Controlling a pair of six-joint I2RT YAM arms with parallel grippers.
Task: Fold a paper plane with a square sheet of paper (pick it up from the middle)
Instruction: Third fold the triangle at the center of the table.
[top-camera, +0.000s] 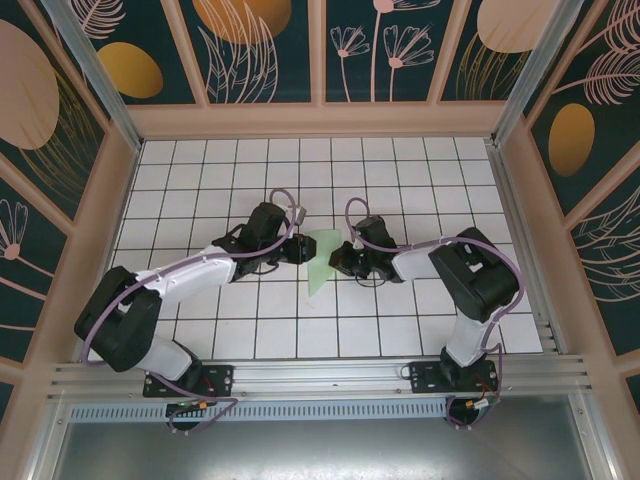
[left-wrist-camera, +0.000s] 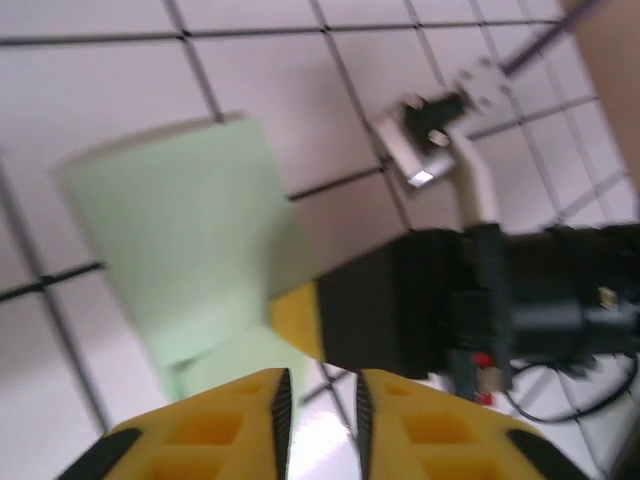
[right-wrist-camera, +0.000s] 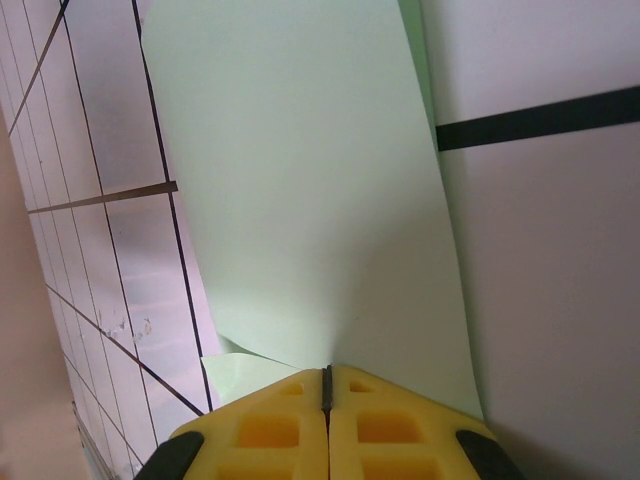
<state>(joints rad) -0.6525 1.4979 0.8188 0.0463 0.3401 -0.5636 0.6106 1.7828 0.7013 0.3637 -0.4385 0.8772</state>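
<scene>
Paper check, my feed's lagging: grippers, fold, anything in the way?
Right gripper shut on paper edge. Left gripper slightly open, empty, beside it. Paper partly folded. Grippers close together.

Paper plane (top-camera: 322, 262) lies on table (top-camera: 400, 330) between left tool (top-camera: 303, 250) and right tool (top-camera: 340, 260).

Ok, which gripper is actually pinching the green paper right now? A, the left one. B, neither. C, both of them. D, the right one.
D: in the right wrist view the right gripper has its yellow fingers pressed shut on the edge of the green paper, while the left gripper has its fingers slightly apart with no paper in the gap.
</scene>
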